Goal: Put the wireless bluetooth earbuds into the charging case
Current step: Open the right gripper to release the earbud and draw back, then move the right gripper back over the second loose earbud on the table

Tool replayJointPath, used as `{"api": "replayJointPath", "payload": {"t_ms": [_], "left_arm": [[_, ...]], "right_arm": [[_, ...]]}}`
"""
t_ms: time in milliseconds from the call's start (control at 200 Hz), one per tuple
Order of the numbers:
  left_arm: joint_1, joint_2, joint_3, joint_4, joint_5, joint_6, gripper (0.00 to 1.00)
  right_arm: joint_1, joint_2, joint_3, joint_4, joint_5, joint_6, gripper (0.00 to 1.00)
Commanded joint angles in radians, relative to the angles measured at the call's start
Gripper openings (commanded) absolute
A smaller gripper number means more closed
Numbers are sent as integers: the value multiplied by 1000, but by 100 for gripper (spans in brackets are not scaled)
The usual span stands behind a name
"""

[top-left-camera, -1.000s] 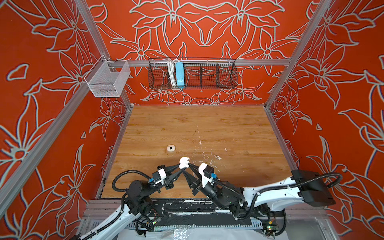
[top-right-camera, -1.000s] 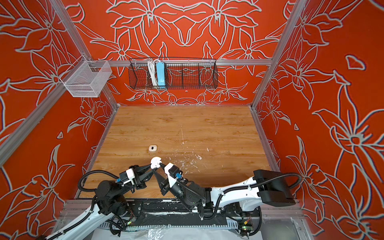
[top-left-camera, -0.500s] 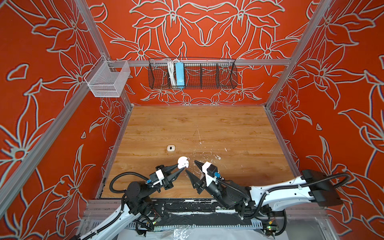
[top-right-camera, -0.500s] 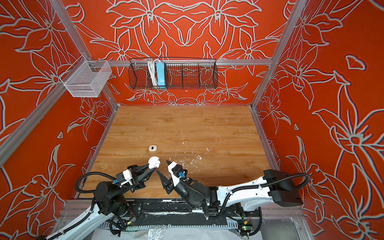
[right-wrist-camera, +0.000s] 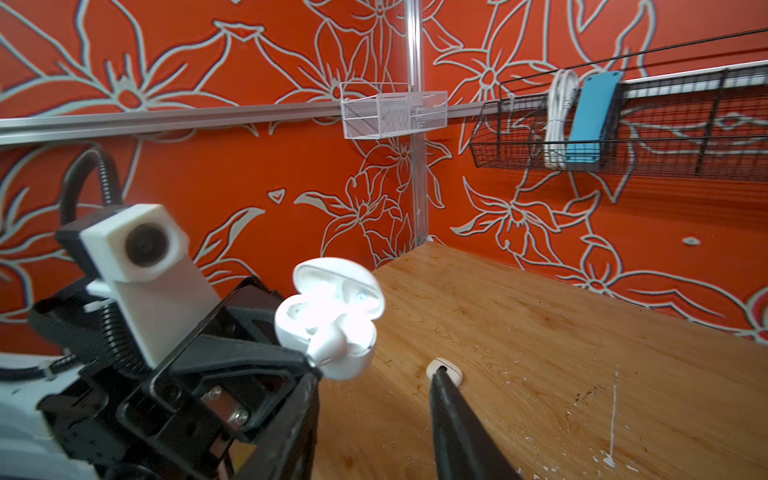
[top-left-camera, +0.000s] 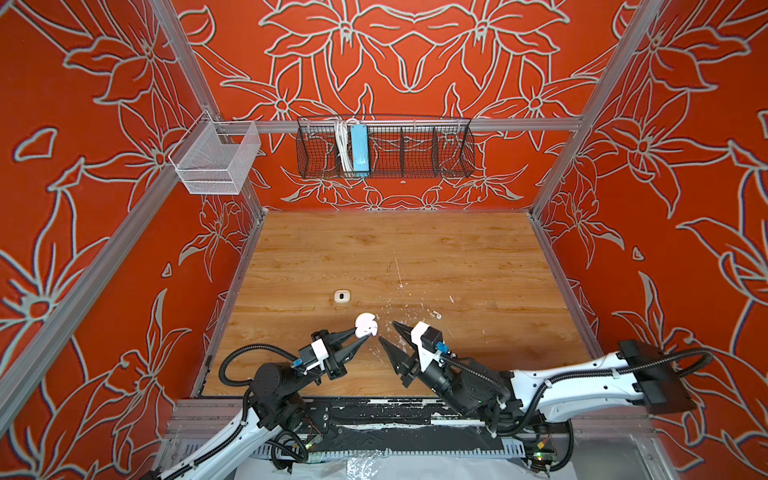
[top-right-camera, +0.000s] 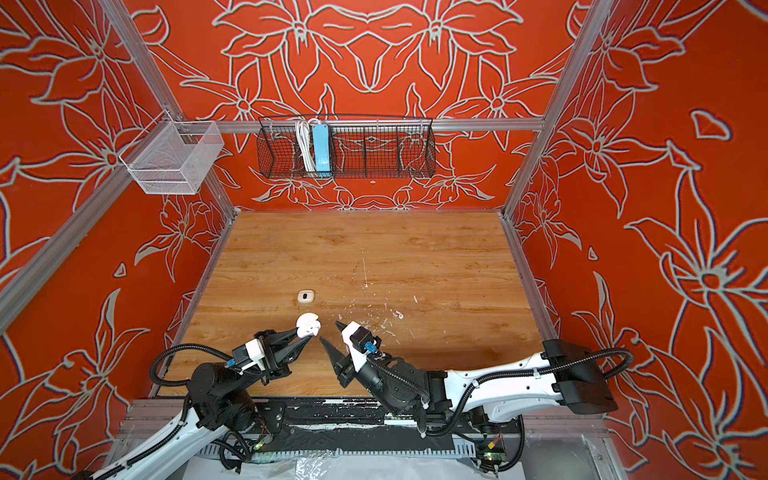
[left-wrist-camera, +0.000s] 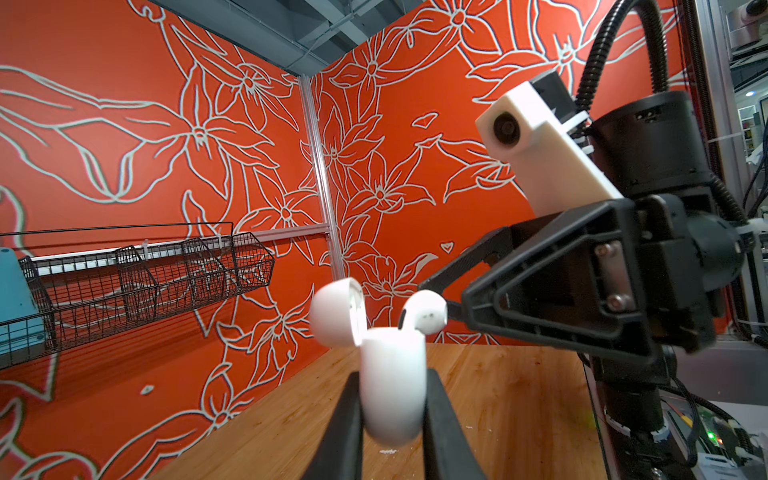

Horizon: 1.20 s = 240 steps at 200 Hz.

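My left gripper is shut on the charging case, held above the wood near the front. The round lid stands open. One white earbud pokes up out of the case's mouth, tilted. My right gripper is open and holds nothing; its tips sit just right of the case with a small gap. A second earbud is not clearly visible.
A cream rounded-square case with a dark oval lies on the wooden table behind the grippers. White flecks dot the wood to the right. Wire baskets hang on the back wall.
My right gripper has drawn back from the case, where its tips met it a second ago, and stands apart and open. The left gripper still holds the case in nearly the same spot.
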Motion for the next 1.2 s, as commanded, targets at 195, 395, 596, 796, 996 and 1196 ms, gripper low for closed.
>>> {"api": "replayJointPath", "payload": {"t_ms": [195,395,596,796,996,1196], "left_arm": [[-6,-9,-60,43,9,3,0],[-6,-2,-60,47,15,5,0],[-6,3,-60,50,32,14,0],[-6,1,-60,51,42,14,0],[-6,0,-60,54,48,14,0],[-6,0,-60,50,34,10,0]], "right_arm": [[-1,37,79,-44,51,27,56],[-15,30,97,-86,82,63,51],[-27,26,95,-92,97,91,44],[-40,11,86,-123,117,120,40],[-54,1,93,-169,104,139,40],[-56,-39,74,-187,120,131,39]]}}
